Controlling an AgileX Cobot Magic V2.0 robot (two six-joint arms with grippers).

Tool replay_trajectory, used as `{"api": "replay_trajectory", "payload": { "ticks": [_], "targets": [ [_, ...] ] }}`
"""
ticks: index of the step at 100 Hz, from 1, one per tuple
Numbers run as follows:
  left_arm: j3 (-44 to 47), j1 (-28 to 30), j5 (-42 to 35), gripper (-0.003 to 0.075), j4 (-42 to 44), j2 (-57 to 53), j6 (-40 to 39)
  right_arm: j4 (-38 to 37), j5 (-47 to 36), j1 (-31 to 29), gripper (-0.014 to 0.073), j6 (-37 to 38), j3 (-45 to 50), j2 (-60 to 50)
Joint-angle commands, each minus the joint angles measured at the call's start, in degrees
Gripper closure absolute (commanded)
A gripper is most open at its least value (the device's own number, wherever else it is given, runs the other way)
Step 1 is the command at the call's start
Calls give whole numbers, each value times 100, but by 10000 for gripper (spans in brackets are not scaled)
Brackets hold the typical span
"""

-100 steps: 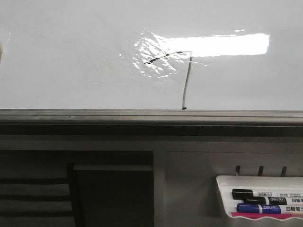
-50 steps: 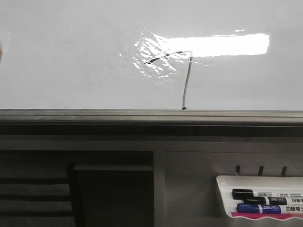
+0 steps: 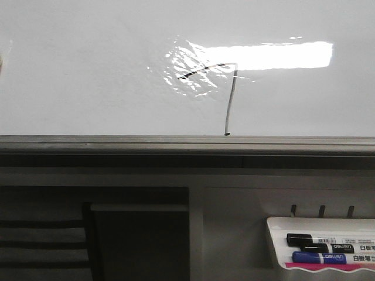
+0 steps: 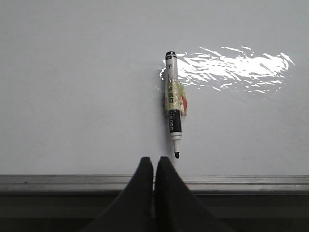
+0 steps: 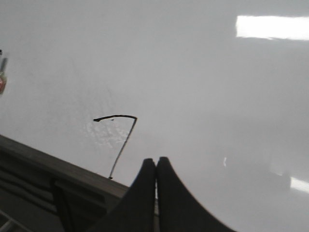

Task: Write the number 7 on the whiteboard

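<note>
Whiteboard [image 3: 88,70] marked with a 7; both arms' fingers [image 4: 145,179] closed, empty.

My front camera looks forward, low and close, at the whiteboard [image 3: 88,70] and its grey rail [image 3: 176,143]. Both wrist cameras face the same board from nearer. The right wrist view shares the number 7 [image 3: 229,99] with the front view.

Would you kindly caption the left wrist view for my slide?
Shut left pincer over the rail, uncapped marker lying on the whiteboard.
</note>
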Motion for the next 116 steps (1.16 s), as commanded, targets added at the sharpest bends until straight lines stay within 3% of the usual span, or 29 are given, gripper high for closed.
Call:
{"api": "replay_trajectory", "payload": {
  "ticks": [1, 19, 33, 62, 116],
  "targets": [
    [201, 1, -408, 741, 5, -177, -61, 13, -652, -485, 665, -30, 110, -262],
    [201, 1, -408, 741, 5, -177, -61, 132, -1391, -1694, 665, -30, 1025, -1107],
    [201, 1, -408, 741, 5, -177, -61, 132, -1830, -2064, 665, -30, 1770, -1612],
    [201, 1, -408, 741, 5, -177, -61, 132, -1937, -2076, 665, -30, 2691, -2472],
    [201, 1, -408, 741, 5, -177, -61, 132, -1798, -2076, 665, -30, 2691, -2499]
  ]
}}
